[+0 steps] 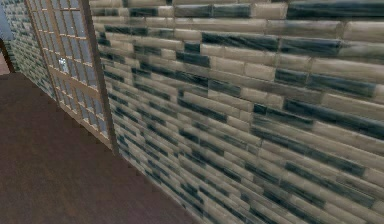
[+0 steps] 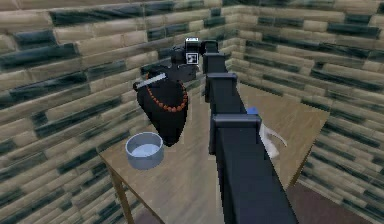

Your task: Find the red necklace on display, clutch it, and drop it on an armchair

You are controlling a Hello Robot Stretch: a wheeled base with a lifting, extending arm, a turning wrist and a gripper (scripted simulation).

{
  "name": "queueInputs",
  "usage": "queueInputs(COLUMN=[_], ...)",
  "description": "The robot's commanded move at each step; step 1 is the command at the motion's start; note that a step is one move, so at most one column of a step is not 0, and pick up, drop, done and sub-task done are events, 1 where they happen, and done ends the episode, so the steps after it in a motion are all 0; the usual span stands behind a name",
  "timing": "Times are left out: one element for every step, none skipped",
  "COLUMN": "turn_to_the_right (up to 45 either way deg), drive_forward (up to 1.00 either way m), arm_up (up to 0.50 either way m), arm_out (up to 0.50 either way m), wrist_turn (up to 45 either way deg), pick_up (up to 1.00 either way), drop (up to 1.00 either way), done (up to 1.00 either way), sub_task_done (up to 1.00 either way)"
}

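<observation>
Reaching for the red necklace (image 2: 166, 100), I had it as a loop of red beads draped round a dark display bust (image 2: 166, 128), which stood on the wooden table (image 2: 190, 188) in the arm side view, toward ten o'clock of the tabletop's middle. My gripper (image 2: 152, 82) sat at the bust's twelve o'clock, right against its top, though I could not tell whether it was over, beside or touching the beads. I could not tell how my fingers stood either, nor whether they held anything, since the bust and necklace lay directly behind them. My arm (image 2: 238, 150) ran up from six o'clock as a dark bar, with the white marker squares (image 2: 192, 50) at its far end. A grey-blue bowl (image 2: 143, 151) rested at the bust's seven o'clock, near it; a pale, curved object with a blue part lay at four o'clock, beyond the arm. In the forward view a brick wall (image 1: 250, 110) ran off toward a glazed wooden door (image 1: 75, 70) at ten o'clock, above dark floor (image 1: 45, 160). I judged the step in hand to be the grasp: found, not yet plainly lifted. The next move called for getting hold of the beads and raising them clear over the bust's top without toppling it or catching the bowl, then a search for an armchair.
</observation>
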Motion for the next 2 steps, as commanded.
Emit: queueInputs(turn_to_the_right=[0.0,0.0], drive_forward=[0.0,0.0], arm_up=[-0.12,0.0], arm_out=[0.0,0.0], wrist_turn=[0.0,0.0], pick_up=[0.0,1.0], drop=[0.0,0.0], done=[0.0,0.0], sub_task_done=[0.0,0.0])
